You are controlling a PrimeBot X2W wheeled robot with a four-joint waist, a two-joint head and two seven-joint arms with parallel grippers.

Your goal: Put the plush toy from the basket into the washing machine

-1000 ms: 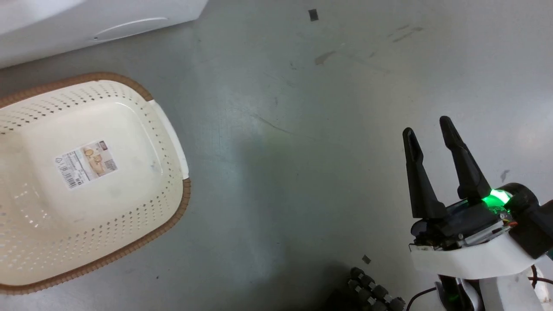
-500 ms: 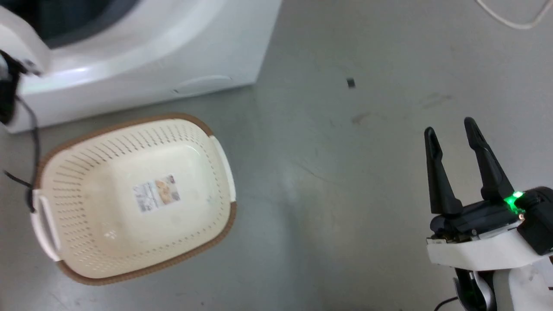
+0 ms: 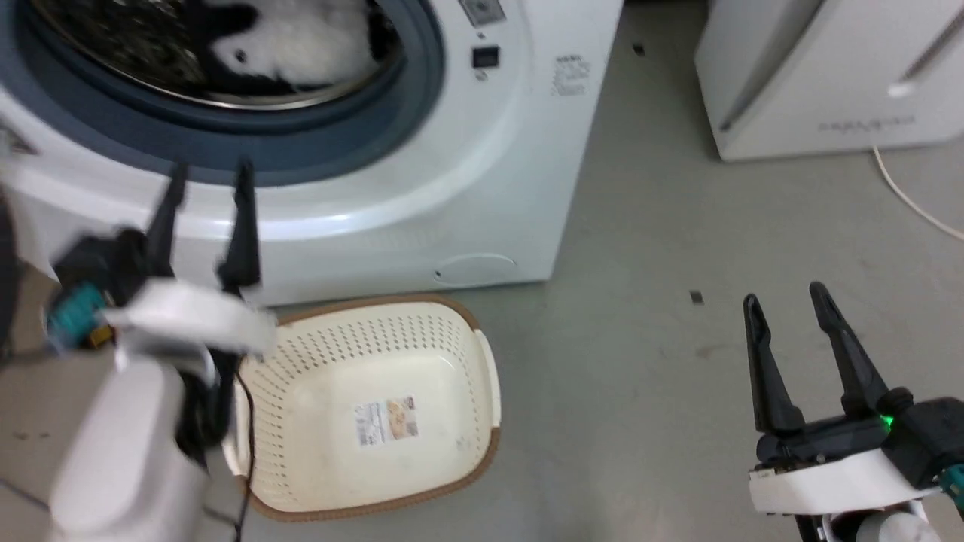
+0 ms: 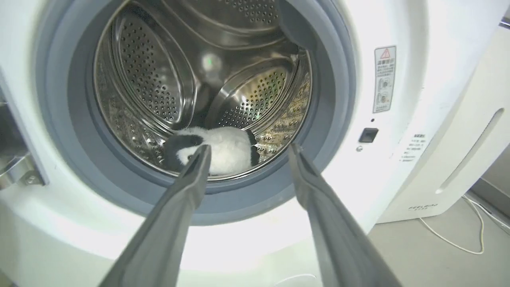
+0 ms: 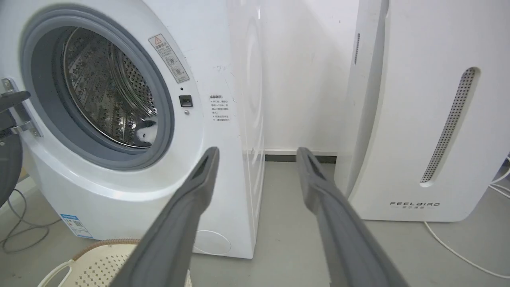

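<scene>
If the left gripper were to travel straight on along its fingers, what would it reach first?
Likely the fluffy black-and-white plush toy lying low in the white front-loading washing machine's steel drum; the left gripper might clip the grey door gasket first, since depth is unclear.

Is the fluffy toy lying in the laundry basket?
No, the basket holds just a paper label; the plush toy lies in the washing machine.

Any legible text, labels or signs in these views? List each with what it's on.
"FEELBIRD": white appliance front, near its base.
Warning triangle: sticker on the washing machine; its print unreadable.
Blue sticker, basket label: too small to read.
</scene>
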